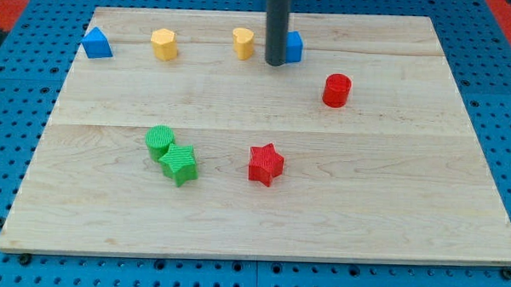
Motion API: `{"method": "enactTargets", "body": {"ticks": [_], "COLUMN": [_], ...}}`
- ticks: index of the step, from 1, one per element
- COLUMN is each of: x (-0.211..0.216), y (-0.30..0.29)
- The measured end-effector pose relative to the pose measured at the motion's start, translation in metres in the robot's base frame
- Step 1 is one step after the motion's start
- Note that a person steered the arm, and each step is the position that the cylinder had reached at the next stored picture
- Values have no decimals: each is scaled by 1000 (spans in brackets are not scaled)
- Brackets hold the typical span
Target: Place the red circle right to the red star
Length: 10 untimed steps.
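Standing upright, my tip point(275, 63) (bare, grasping nothing) touches the blue block point(293, 46), up-left of the red circle point(336, 90).

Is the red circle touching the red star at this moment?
No, the red circle stands apart from the red star, higher and further to the view's right, with bare board between them.
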<state>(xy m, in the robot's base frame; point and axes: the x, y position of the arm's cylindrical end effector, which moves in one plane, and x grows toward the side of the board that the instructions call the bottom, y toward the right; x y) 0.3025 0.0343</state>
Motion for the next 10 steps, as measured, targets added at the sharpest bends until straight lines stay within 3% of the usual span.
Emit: {"method": "enactTargets", "body": {"ticks": [3,4,5,6,7,8,9,10], "x": [37,72,118,119,68,107,152,144], "y": [101,73,81,46,53,-17,20,37]}}
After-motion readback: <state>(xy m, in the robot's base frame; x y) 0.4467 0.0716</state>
